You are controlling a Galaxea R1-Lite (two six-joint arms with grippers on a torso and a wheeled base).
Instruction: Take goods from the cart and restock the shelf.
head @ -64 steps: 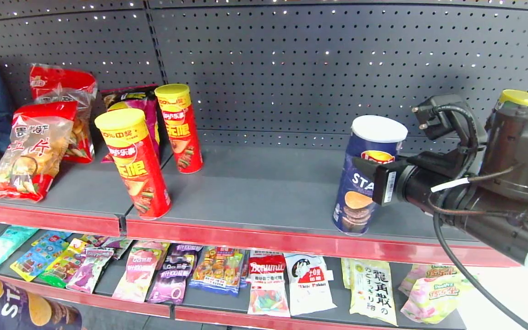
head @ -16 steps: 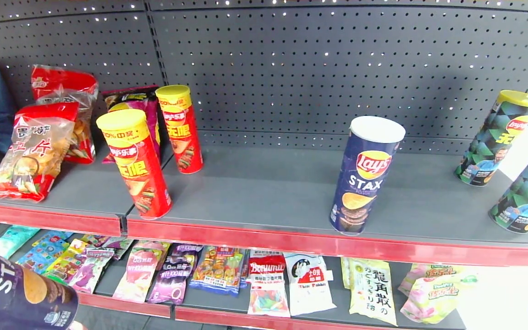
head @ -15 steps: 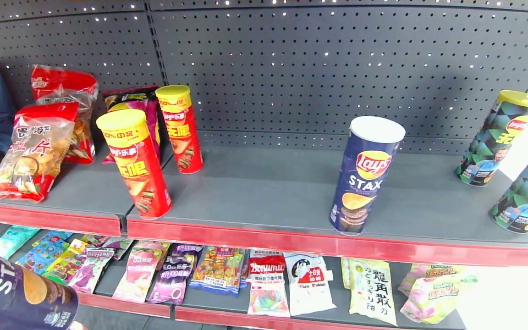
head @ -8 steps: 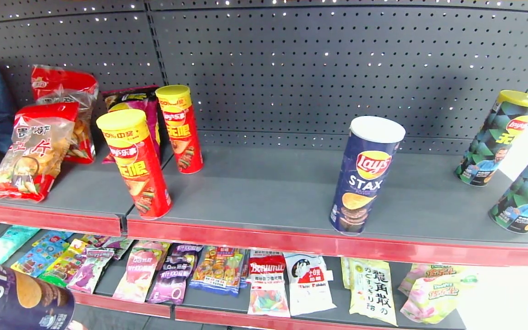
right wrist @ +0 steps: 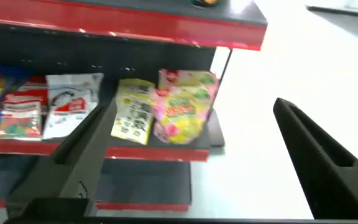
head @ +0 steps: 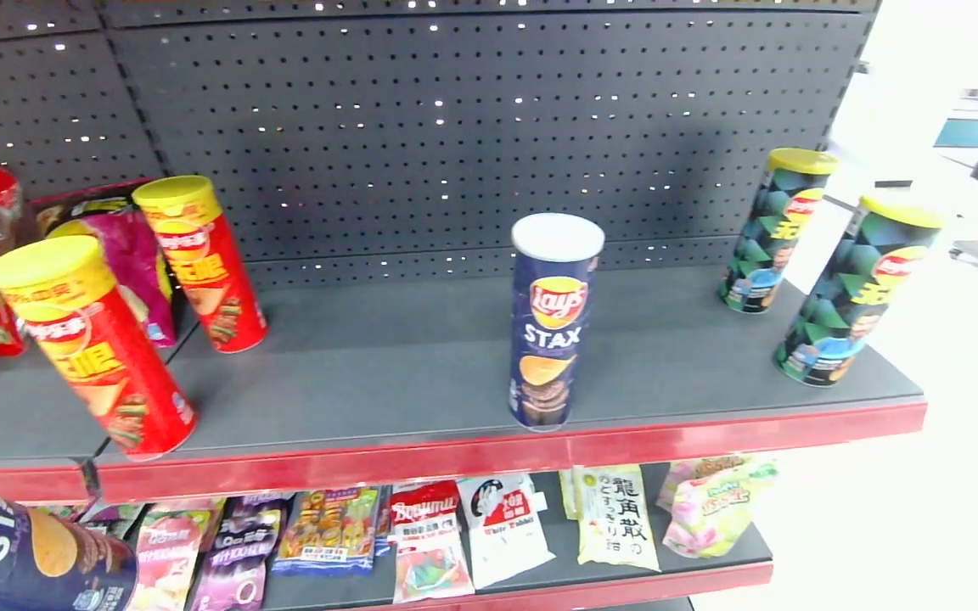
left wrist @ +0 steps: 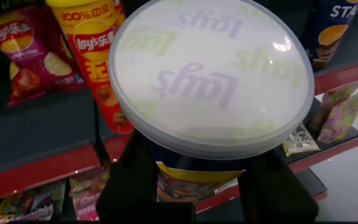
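Left gripper (left wrist: 201, 183): clamps blue chip can (left wrist: 210, 74), white lid facing the wrist camera; 8 o'clock of standing blue can (head: 550, 322) on shelf (head: 387, 373). Right gripper (right wrist: 193, 106): spread wide.

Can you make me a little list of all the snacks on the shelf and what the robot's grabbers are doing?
red chip cans: two, standing at the left of the upper shelf
blue chip can: one, standing mid-shelf near the front edge
green-patterned chip cans: two, standing at the right end
candy bags: a row lying on the lower shelf
left gripper: jaws shut on a second blue chip can
right gripper: jaws open, holding nothing
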